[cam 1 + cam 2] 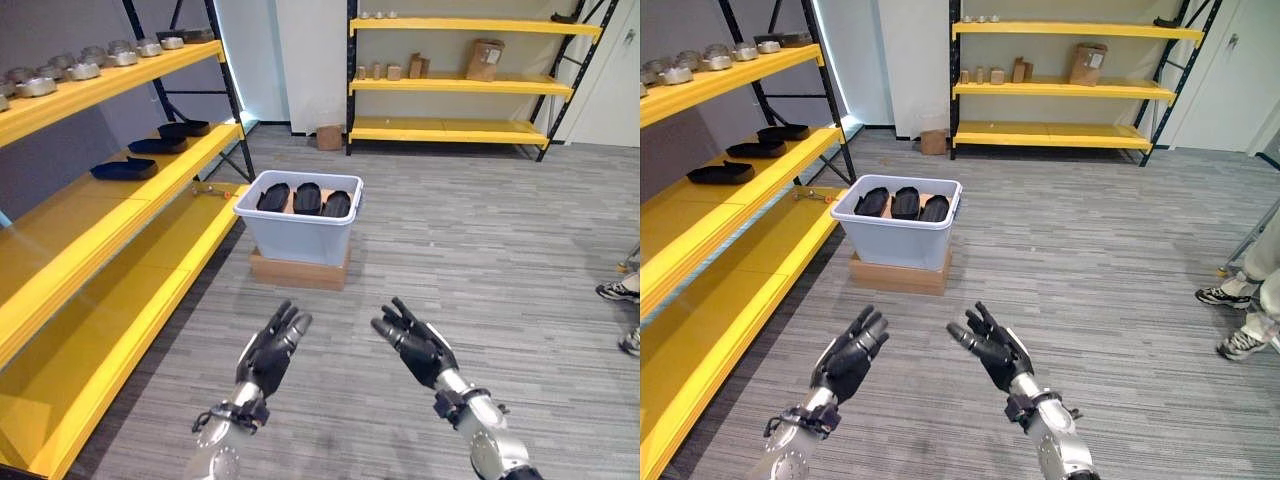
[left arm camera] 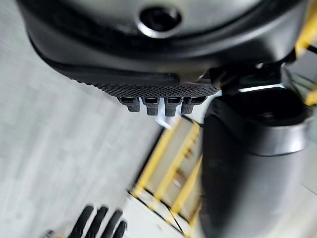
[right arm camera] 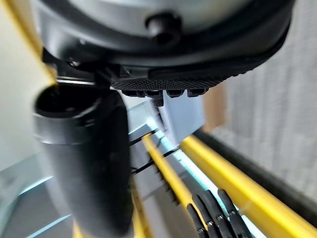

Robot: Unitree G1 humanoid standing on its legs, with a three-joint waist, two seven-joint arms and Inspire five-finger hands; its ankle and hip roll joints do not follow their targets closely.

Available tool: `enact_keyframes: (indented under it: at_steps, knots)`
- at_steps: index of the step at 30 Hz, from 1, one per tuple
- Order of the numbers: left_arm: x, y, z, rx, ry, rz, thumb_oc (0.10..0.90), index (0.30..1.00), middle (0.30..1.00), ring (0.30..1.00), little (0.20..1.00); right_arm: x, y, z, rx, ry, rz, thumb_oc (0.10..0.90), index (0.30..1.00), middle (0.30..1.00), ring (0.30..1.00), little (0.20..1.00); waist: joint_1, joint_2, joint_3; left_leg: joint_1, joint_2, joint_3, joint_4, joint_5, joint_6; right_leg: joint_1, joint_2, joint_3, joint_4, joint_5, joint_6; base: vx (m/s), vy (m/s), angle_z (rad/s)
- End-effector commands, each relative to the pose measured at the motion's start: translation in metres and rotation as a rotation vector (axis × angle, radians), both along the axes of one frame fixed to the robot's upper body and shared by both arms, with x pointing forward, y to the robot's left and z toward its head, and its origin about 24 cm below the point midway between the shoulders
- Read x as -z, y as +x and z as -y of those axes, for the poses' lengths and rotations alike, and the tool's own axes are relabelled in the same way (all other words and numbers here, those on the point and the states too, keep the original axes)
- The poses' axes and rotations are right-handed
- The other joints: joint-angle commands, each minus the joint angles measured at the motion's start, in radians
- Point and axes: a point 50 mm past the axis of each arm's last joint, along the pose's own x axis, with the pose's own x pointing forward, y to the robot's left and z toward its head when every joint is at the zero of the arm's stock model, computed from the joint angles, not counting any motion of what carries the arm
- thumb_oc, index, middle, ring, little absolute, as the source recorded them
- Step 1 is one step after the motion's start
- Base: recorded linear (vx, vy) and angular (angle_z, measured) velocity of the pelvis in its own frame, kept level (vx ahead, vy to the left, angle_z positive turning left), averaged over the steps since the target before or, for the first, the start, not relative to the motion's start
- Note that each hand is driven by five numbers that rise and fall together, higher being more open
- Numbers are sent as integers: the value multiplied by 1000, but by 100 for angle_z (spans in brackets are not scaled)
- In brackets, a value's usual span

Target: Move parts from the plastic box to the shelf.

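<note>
A pale grey plastic box stands on a low cardboard base on the floor ahead, with three black parts lying side by side in it. More black parts lie on the middle board of the yellow shelf at my left. My left hand and right hand hover over the floor well short of the box. Both are open, fingers straight, nothing in them. In each wrist view the other hand's fingertips show past the palm.
Metal parts line the left shelf's top board. A second yellow shelf with small boxes stands against the far wall, a cardboard box at its foot. A person's shoes are at the right edge.
</note>
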Motion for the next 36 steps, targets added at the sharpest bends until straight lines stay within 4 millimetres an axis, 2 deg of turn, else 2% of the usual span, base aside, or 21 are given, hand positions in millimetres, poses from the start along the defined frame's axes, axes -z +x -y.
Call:
enact_keyframes:
  at_steps: [1, 3, 5, 14, 20, 26, 32, 36]
  knots:
    - [-31, 30, 1, 25, 19, 191, 900, 1000, 1000, 1000, 1000, -34, 24, -5, -8, 31, 195, 900, 1000, 1000, 1000, 1000, -2, -29, 6, 25, 68, -70, -28, -19, -64, 127, -84, 25, -24, -42, 86, 0, 0, 0]
    - [-31, 30, 1, 25, 19, 191, 900, 1000, 1000, 1000, 1000, -34, 24, -5, -8, 31, 195, 900, 1000, 1000, 1000, 1000, -2, -29, 6, 25, 68, -70, -28, -19, -64, 127, -84, 25, -24, -42, 86, -17, 2, 0]
    - [-28, 30, 6, 36, -86, 163, 900, 1000, 1000, 1000, 1000, -37, 27, -4, -5, 23, 205, 900, 1000, 1000, 1000, 1000, 1, -25, 6, 26, 65, -73, -28, -20, -61, 130, -86, 22, -21, -42, 88, -44, 6, 0]
    - [-36, 35, 10, 86, -84, 193, 900, 1000, 1000, 1000, 1000, -40, 31, -3, 3, 21, 215, 900, 1000, 1000, 1000, 1000, 5, -23, 8, 27, 63, -77, -28, -19, -61, 129, -85, 23, -29, -35, 87, 0, 0, 0]
    - [-41, 39, 5, 46, -76, 216, 900, 1000, 1000, 1000, 1000, -42, 31, -5, -15, 19, 216, 900, 1000, 1000, 1000, 1000, 4, -23, 5, 26, 61, -78, -28, -17, -62, 128, -84, 26, -30, -33, 87, 0, 0, 0]
    - [-41, 39, 3, 5, -139, 208, 900, 1000, 1000, 1000, 1000, -41, 30, -6, -13, 18, 209, 900, 1000, 1000, 1000, 1000, 3, -25, 3, 24, 59, -86, -28, -17, -60, 126, -85, 36, -28, -33, 88, 0, 0, 0]
    - [-32, 37, 6, 6, -75, 154, 900, 1000, 1000, 1000, 1000, -40, 31, -6, -14, 16, 201, 900, 1000, 1000, 1000, 1000, 3, -27, 4, 23, 58, -90, -28, -16, -59, 124, -85, 35, -26, -32, 90, -3, -6, 2]
    - [-38, 38, 1, -11, -24, 219, 900, 1000, 1000, 1000, 1000, -42, 30, -5, -3, 16, 216, 900, 1000, 1000, 1000, 1000, 7, -28, 5, 21, 57, -91, -28, -15, -59, 124, -88, 31, -27, -30, 92, 0, 0, 0]
